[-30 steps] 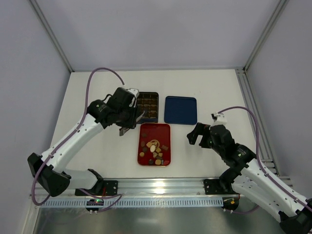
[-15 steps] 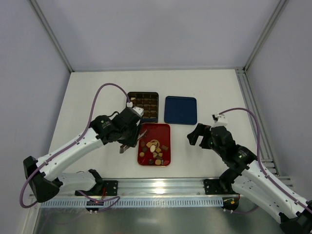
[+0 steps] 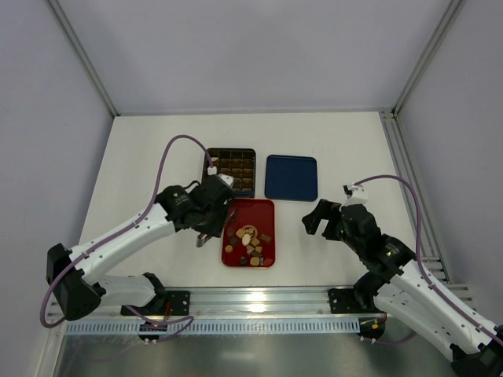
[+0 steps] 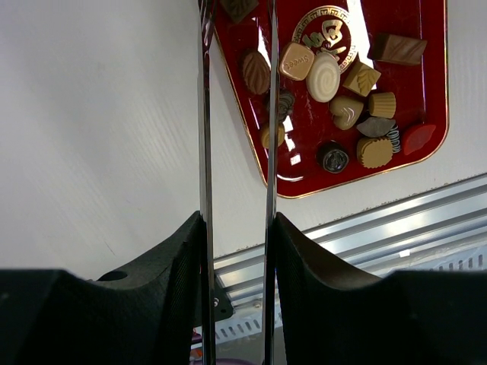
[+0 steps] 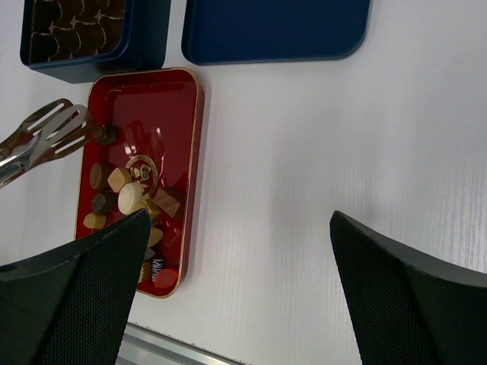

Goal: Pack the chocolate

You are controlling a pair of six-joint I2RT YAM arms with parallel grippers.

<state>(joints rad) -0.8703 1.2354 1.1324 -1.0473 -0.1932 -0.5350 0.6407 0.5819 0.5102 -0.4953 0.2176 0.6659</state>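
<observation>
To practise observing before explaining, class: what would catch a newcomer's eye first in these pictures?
The red tray at the table's centre, strewn with assorted chocolates, stands out first. The left gripper has its jaws shut on metal tongs whose tips reach the tray's left rim. Behind sit a dark gridded box and a flat blue tray; the right gripper hangs at the right, jaws open.

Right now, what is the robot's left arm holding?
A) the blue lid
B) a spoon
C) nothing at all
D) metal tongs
D: the left gripper is closed on metal tongs, and their tips reach the edge of the red tray.
</observation>
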